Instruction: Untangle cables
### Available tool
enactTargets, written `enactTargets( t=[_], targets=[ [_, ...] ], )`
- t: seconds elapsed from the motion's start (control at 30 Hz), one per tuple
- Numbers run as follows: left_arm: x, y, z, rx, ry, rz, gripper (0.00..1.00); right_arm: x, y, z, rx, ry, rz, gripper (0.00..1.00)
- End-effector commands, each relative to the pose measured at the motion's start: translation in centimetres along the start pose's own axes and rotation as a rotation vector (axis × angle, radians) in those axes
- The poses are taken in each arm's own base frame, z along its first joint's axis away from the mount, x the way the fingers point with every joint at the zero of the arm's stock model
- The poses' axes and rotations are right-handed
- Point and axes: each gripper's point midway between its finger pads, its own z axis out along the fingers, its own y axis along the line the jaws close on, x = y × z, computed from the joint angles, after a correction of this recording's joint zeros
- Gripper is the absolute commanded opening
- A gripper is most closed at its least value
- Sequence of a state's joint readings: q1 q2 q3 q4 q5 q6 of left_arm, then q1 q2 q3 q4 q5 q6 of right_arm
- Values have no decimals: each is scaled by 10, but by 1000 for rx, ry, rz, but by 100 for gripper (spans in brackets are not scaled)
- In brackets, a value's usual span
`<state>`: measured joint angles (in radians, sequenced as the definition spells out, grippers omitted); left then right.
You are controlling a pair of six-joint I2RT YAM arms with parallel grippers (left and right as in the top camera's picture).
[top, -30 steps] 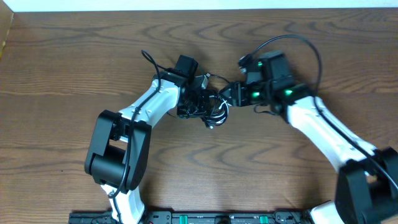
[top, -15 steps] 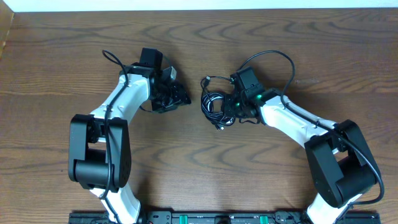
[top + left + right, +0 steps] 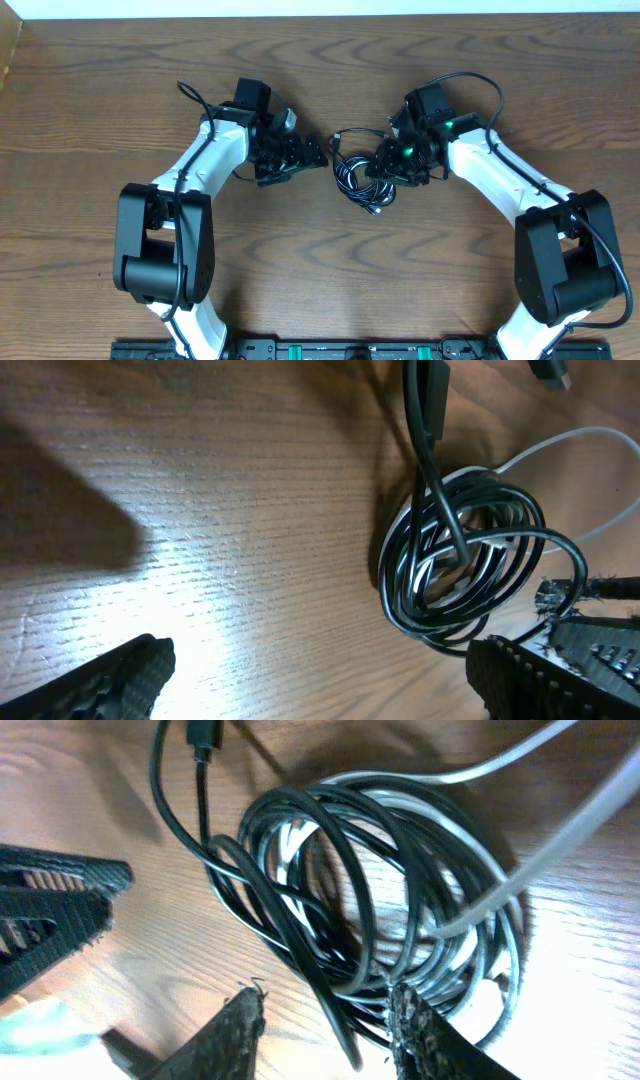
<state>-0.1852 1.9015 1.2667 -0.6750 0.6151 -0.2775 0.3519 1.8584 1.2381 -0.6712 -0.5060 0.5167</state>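
The cables [image 3: 352, 178] lie as one tangled coil on the wooden table between my two grippers. Several black cords [image 3: 300, 890] loop together with one white cord [image 3: 540, 830]. A black plug [image 3: 430, 390] sticks out from the top of the coil [image 3: 465, 560]. My left gripper [image 3: 312, 155] stands wide open just left of the coil, with only bare wood between its fingers [image 3: 110, 680]. My right gripper [image 3: 330, 1035] is at the coil's right side, open. One loose black strand runs through its gap, and its right finger [image 3: 430, 1040] touches the loops.
Thick black arm cables [image 3: 190, 95] arch behind the left arm and the right arm [image 3: 480, 85]. A black equipment rail [image 3: 320, 350] runs along the table's near edge. The left gripper's fingers [image 3: 50, 910] show at the left of the right wrist view.
My left gripper let go of the bundle, opened wide, pulled away left, then came part way back. The right gripper shifted along the coil, and the coil slid slightly right.
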Motion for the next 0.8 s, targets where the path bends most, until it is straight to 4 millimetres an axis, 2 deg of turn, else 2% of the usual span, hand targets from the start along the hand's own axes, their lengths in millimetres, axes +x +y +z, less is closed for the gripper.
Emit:
enactTargets(
  t=[0.0,0.13,0.27,0.37,0.47,0.53,0.73,0.77],
  targets=[
    [-2,-11,-6,18,-16,35,90,-1,-24,-1,155,-22,-75,41],
    [4,-25,3,16,-5,83,72,4,-22,3,200,-24,-128,42],
    [6,-29,10,-11,-12,61,68,1,-36,7,340,-64,-164,46],
    [5,-26,14,-77,-36,48,62,5,-53,27,387,-15,-150,43],
    [5,-31,17,-71,-42,59,62,10,-66,43,404,28,-133,25],
    [5,-34,18,-68,-45,61,61,9,-66,43,392,33,-124,17],
    [11,-44,25,-62,-35,77,61,8,-69,41,378,36,-104,11],
    [13,-48,27,-59,-35,85,54,7,-69,41,378,36,-104,11]
  ],
)
